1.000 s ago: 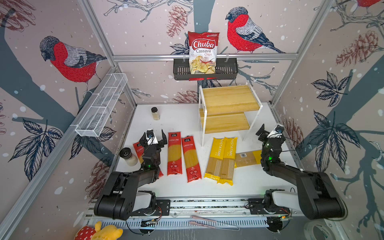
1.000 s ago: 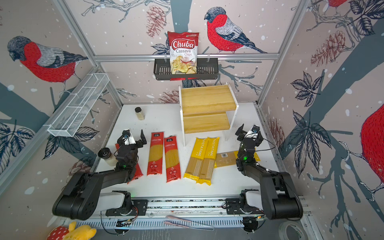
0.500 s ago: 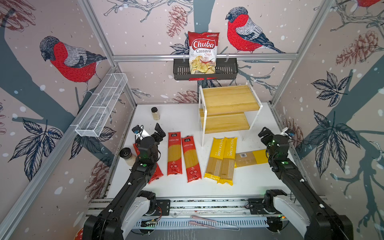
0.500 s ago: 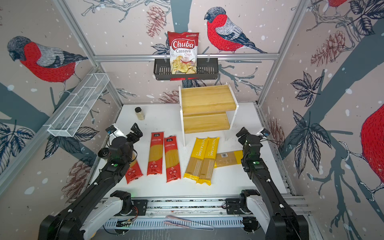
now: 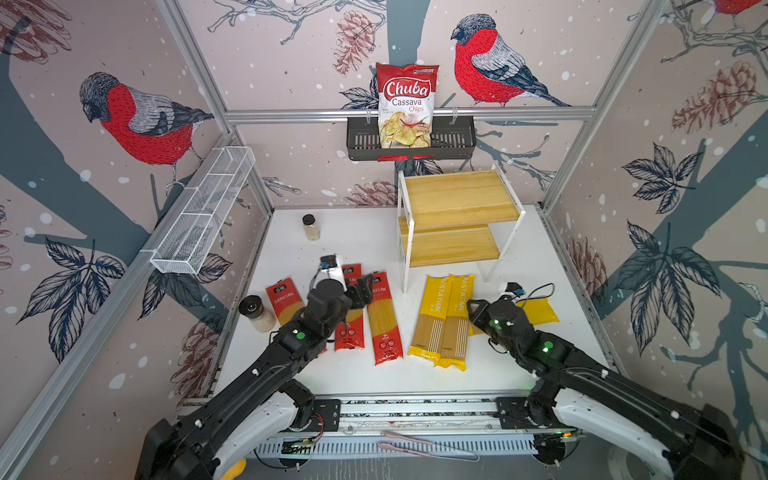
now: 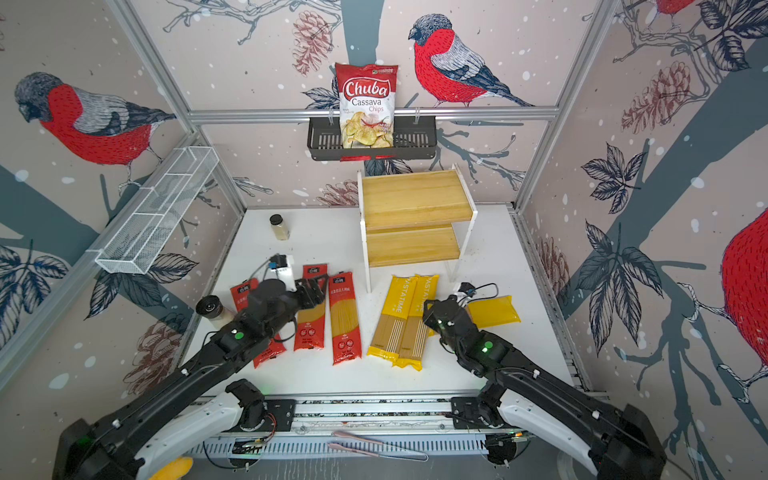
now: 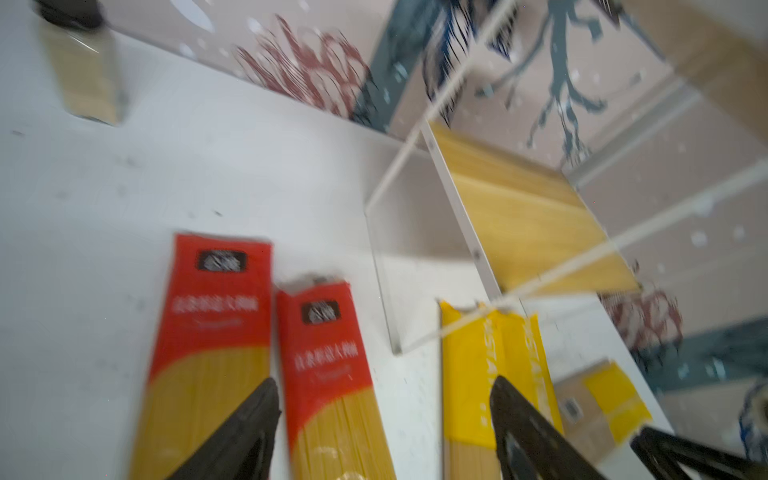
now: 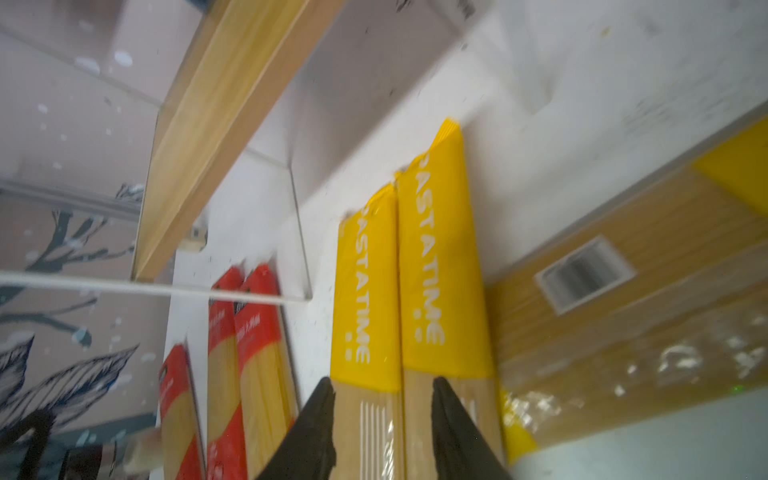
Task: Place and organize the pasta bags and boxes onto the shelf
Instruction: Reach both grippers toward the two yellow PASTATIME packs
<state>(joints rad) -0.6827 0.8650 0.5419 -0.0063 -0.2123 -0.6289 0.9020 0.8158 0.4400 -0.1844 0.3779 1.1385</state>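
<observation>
Three red pasta packs lie on the white table: the left one [image 5: 282, 297], the middle one [image 5: 351, 332] and the right one [image 5: 384, 320]. Two yellow PASTATIME packs [image 5: 442, 320] lie side by side, and a third [image 5: 536, 311] lies crosswise under my right arm. The shelf [image 5: 457, 216] stands empty at the back. My left gripper [image 5: 362, 289] hovers open over the middle red pack [image 7: 328, 345], holding nothing. My right gripper [image 8: 382, 382] sits low over the paired yellow packs [image 8: 440, 270], its jaws narrow but apart. Whether its fingers touch the packs I cannot tell.
A small spice jar [image 5: 311, 226] stands at the back left, and a bigger jar [image 5: 255, 311] stands beside the left red pack. A Chuba chips bag [image 5: 407, 104] sits in the black wall basket [image 5: 453, 143]. A white wire basket [image 5: 203, 216] hangs on the left wall. Tongs [image 5: 424, 451] lie on the front rail.
Both arms have swung inward. My left gripper moved right over the middle red pack. My right gripper swung left over the yellow packs and its jaws narrowed.
</observation>
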